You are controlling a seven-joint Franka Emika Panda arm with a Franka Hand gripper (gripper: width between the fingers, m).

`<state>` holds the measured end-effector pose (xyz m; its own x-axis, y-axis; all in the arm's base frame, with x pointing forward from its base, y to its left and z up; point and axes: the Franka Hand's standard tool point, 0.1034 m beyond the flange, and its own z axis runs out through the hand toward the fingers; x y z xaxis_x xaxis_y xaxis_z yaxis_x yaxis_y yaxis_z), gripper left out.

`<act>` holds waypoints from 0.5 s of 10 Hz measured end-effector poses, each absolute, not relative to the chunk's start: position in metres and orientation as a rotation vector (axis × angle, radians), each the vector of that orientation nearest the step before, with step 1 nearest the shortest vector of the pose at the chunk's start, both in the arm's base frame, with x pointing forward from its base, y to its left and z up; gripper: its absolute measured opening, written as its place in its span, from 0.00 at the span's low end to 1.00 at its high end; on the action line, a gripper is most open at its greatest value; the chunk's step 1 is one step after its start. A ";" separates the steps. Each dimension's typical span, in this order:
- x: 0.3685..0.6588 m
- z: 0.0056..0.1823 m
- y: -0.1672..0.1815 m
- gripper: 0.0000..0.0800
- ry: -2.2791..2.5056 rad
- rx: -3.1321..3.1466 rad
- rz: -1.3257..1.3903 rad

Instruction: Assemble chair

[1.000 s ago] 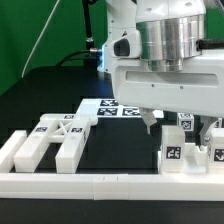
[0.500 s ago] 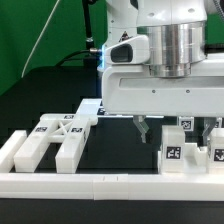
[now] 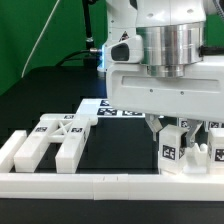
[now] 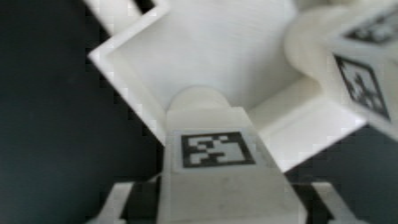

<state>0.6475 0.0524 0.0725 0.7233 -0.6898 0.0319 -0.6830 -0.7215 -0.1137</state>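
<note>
Panda arm's fingers [image 3: 155,127] straddle a tagged white chair piece [image 3: 172,150] standing close to the worktop's [image 3: 40,95] near edge, toward its corner at the exterior view's right. In the wrist view the chair piece [image 4: 217,150] fills the gap between them, and they are clamped on it. A larger chair section [image 3: 52,138] lies along the same edge toward the exterior view's left, beside the border bar [image 3: 100,183]. The matte plastic looks rigid, light and slightly slick; its flat opposing sides seem the surest place to pinch.
</note>
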 end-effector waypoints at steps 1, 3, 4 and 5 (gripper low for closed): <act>0.648 0.073 0.052 0.36 1.329 -2.738 -0.102; 0.647 0.072 0.051 0.36 1.779 -2.440 -0.062; 0.647 0.072 0.051 0.36 1.963 -2.273 -0.033; 0.647 0.071 0.052 0.36 2.145 -2.074 0.004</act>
<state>0.6467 0.0522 0.0712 -0.0274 -0.9930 -0.1146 -0.9934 0.0398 -0.1075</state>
